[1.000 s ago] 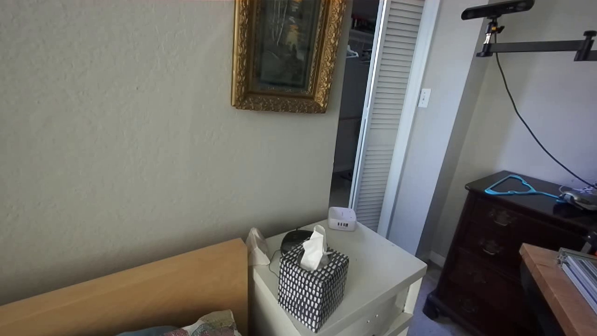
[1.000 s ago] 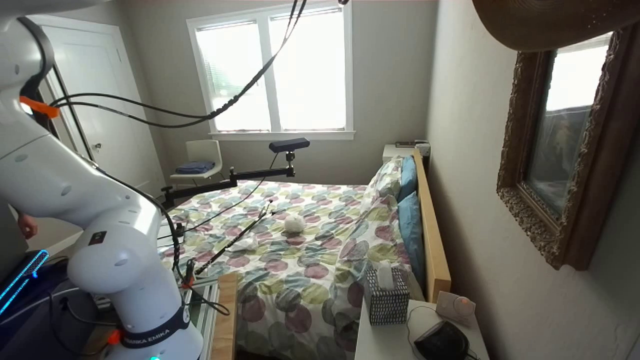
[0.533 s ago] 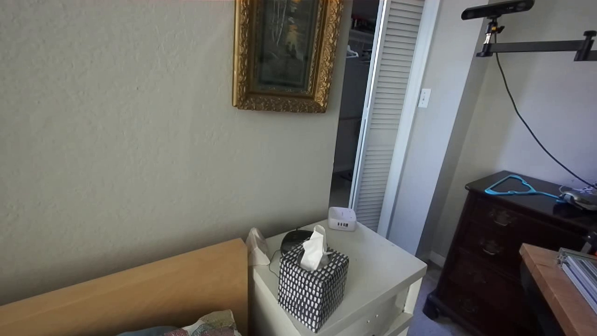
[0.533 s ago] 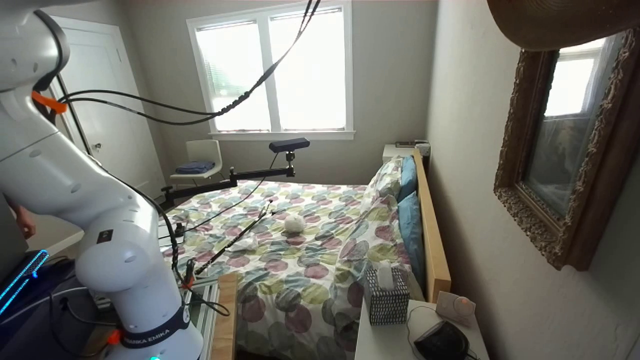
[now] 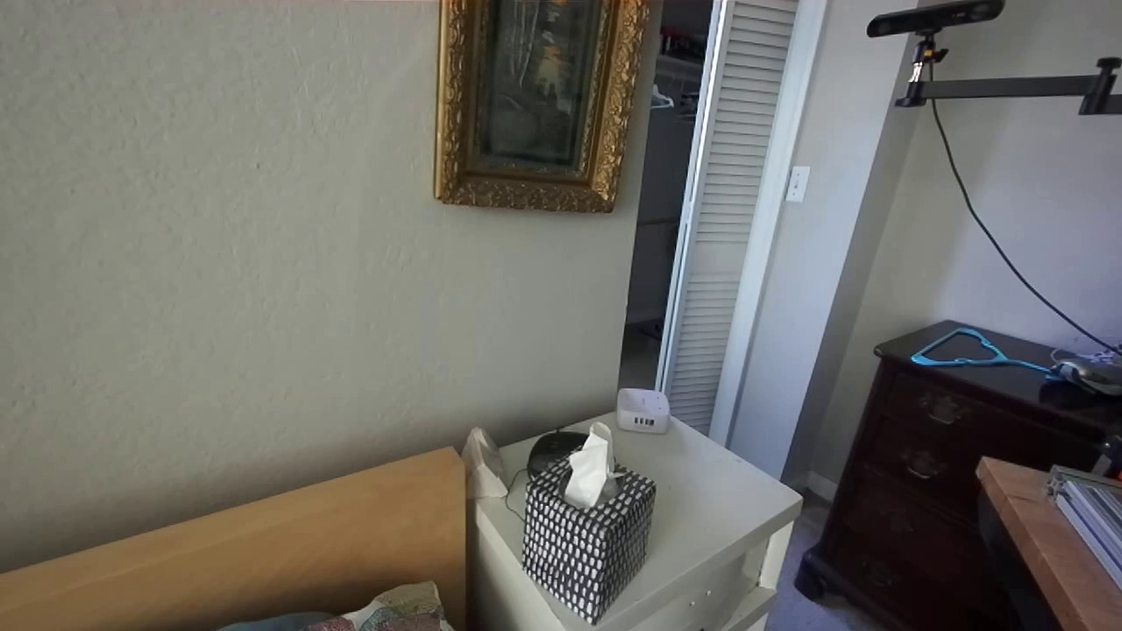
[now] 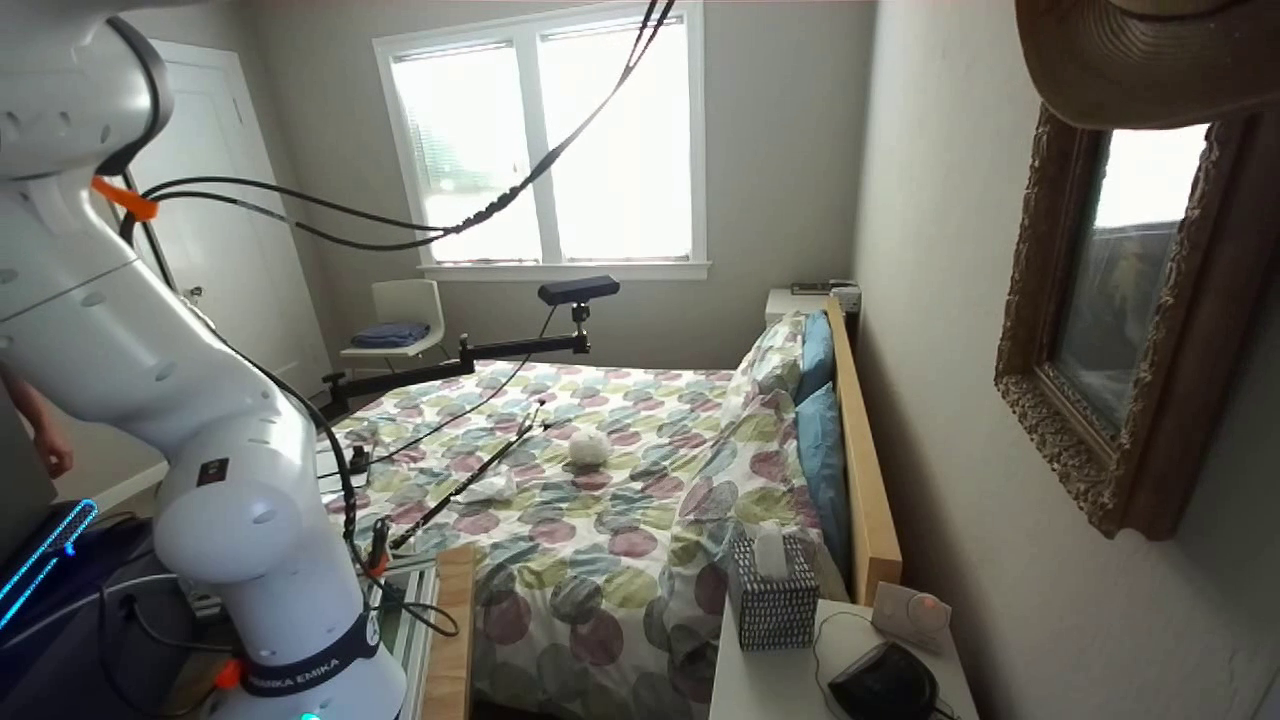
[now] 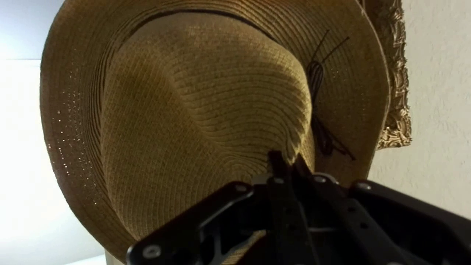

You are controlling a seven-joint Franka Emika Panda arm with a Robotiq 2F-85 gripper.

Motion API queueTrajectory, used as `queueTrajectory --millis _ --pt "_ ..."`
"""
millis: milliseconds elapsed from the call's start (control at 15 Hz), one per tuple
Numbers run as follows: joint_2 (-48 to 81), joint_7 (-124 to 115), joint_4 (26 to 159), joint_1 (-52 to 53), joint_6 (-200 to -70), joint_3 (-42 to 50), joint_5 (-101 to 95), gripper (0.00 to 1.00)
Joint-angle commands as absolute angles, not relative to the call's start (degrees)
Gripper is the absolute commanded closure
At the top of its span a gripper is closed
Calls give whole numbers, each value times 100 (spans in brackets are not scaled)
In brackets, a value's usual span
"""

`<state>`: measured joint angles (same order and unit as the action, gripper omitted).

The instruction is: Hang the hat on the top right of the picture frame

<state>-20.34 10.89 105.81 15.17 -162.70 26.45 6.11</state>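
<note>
The tan straw hat (image 7: 206, 110) fills most of the wrist view, with its crown toward the camera and a dark cord on the brim. My gripper (image 7: 288, 162) is shut on a fold of the hat's crown. In an exterior view the hat (image 6: 1140, 70) hangs at the top right corner, its brim in front of the upper part of the gold picture frame. The frame (image 6: 1065, 440) is on the wall; its lower part also shows in an exterior view (image 5: 605, 175). In the wrist view the frame's carved edge (image 7: 399, 95) shows behind the brim. The frame's top is out of view.
A patterned tissue box (image 5: 587, 535) stands on the white nightstand (image 5: 701, 508) below the frame. The wooden headboard (image 6: 865, 470) runs along the wall. The arm (image 6: 230, 420) stands at the left with black cables (image 6: 480, 215) hanging from above. A camera arm (image 6: 530, 345) stands over the bed.
The hat has moved right and a little lower across the frame, and its brim has tilted so the crown's base shows. The arm has moved right. The picture frame has shifted very slightly.
</note>
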Motion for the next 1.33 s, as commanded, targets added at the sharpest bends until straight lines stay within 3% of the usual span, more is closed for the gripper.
queueTrajectory --millis 0,600,1067,1133,1200,1267 --pt "-1817 1070 10240 1412 -16162 2692 536 98" --pt "-1772 1301 10101 1575 -16152 2636 571 98" --pt "-2140 1340 10630 613 -15881 1598 651 98" --pt "-2211 1303 10702 527 -15829 1511 645 92" --pt "-2047 1361 10576 537 -15822 1547 753 67" --pt "-2060 1364 10600 494 -15814 1521 763 67"
